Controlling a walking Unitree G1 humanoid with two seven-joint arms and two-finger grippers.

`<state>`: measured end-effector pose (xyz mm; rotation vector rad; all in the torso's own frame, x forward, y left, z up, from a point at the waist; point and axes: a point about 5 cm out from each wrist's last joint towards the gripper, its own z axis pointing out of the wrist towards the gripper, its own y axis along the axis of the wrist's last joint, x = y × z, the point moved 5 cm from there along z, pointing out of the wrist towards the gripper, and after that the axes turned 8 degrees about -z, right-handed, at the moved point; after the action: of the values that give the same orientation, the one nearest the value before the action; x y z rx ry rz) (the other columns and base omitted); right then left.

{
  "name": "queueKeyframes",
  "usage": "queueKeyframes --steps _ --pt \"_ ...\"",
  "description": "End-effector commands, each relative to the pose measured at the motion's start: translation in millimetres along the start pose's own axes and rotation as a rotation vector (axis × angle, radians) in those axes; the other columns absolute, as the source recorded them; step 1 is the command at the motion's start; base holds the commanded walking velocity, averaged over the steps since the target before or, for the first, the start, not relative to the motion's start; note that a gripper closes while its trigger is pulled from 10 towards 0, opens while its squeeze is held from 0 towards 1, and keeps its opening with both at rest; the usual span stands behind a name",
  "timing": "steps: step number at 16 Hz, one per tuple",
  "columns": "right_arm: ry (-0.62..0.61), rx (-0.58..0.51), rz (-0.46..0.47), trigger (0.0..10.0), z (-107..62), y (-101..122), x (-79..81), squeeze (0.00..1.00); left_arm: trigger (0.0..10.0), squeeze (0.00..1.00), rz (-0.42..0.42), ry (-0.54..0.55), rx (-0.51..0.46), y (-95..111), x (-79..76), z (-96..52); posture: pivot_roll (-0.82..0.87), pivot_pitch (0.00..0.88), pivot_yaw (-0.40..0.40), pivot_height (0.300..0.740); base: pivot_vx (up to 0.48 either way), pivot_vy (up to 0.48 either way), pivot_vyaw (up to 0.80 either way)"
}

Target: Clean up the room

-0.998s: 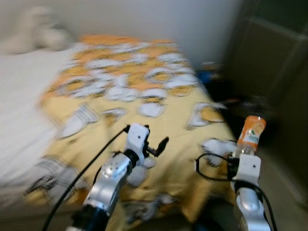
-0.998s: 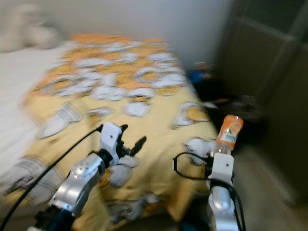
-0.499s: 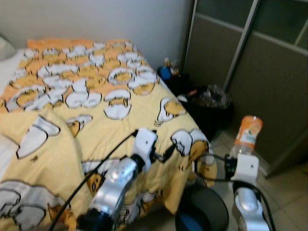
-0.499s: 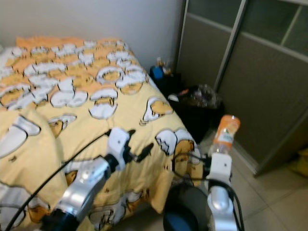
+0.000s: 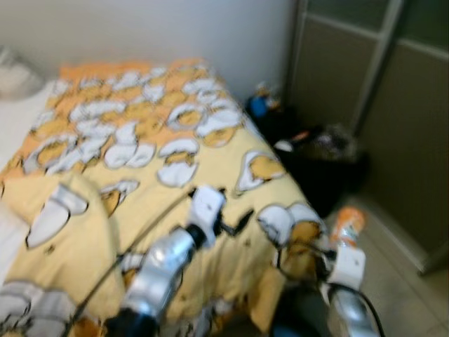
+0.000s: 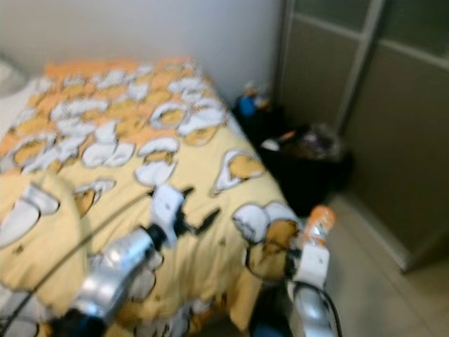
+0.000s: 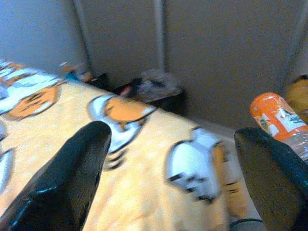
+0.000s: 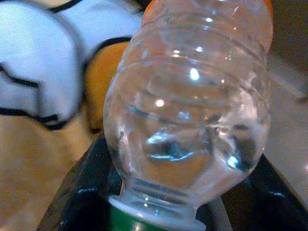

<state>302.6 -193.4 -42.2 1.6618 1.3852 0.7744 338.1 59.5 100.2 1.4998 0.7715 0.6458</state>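
Note:
A clear plastic bottle (image 5: 347, 226) with an orange label stands upside down in my right gripper (image 8: 179, 195), which is shut on its neck just above the green cap. It hangs past the foot corner of the bed (image 5: 140, 182), over the floor. The bottle (image 8: 192, 96) looks empty. My left gripper (image 5: 238, 223) hovers open over the yellow egg-print duvet near the foot of the bed. Its two black fingers (image 7: 67, 178) are spread wide with nothing between them. The bottle's orange end (image 7: 276, 113) shows beside it.
A black bin (image 5: 326, 165) lined with a bag stands on the floor between the bed and the grey sliding wardrobe doors (image 5: 400, 119). Small blue clutter (image 5: 261, 105) lies by the wall. Pale tiled floor (image 5: 410, 288) runs along the doors. A dark shape (image 5: 291, 316) lies below my right arm.
The whole view has shifted and blurred, so the camera moved. The bottle and my right gripper sit lower in the picture. My left gripper holds the same open pose.

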Motion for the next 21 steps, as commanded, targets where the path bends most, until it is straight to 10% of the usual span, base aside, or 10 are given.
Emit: queueKeyframes --steps 1,10,14,16,17,18,19,21 --pt "0.009 0.053 -0.004 0.0 -2.8 -15 -3.1 0.00 10.0 0.00 -0.006 -0.020 -0.006 6 -2.7 0.4 0.10 0.135 0.072 0.740 0.000 0.000 0.00" --pt "-0.035 0.275 -0.396 0.0 -14.0 -65 -50.3 0.00 10.0 0.00 -0.162 -0.257 0.101 -9 -79.9 -18.2 0.02 0.397 0.011 0.740 0.000 0.000 0.00" --pt "-0.085 0.246 -0.408 0.0 -7.0 -50 -62.0 0.00 10.0 0.00 0.067 -0.492 0.116 -1 -125.2 -41.8 0.05 0.449 0.026 0.740 0.000 0.000 0.00" --pt "-0.082 0.204 -0.398 0.0 -0.3 -36 -58.4 0.00 10.0 0.00 0.090 -0.446 0.115 6 -113.4 -41.2 0.08 0.471 0.042 0.740 0.000 0.000 0.00" --pt "-0.086 0.152 -0.414 1.6 6.0 -20 -55.4 0.13 10.0 0.00 0.089 -0.410 0.116 9 -105.5 -42.0 0.09 0.474 0.045 0.740 0.000 0.000 0.00" --pt "-0.101 0.125 -0.435 4.7 8.3 -13 -56.1 0.65 10.0 0.00 0.094 -0.401 0.120 9 -103.8 -43.4 0.10 0.481 0.046 0.740 0.000 0.000 0.00" --pt "-0.078 0.124 -0.402 10.0 10.8 -9 -50.8 1.00 10.0 0.00 0.100 -0.401 0.133 7 -103.8 -46.9 0.11 0.478 0.045 0.740 0.000 0.000 0.00" --pt "-0.046 0.122 -0.354 10.0 13.9 -4 -42.2 1.00 10.0 0.00 0.115 -0.388 0.149 3 -102.5 -49.5 0.11 0.470 0.041 0.740 0.000 0.000 0.00"
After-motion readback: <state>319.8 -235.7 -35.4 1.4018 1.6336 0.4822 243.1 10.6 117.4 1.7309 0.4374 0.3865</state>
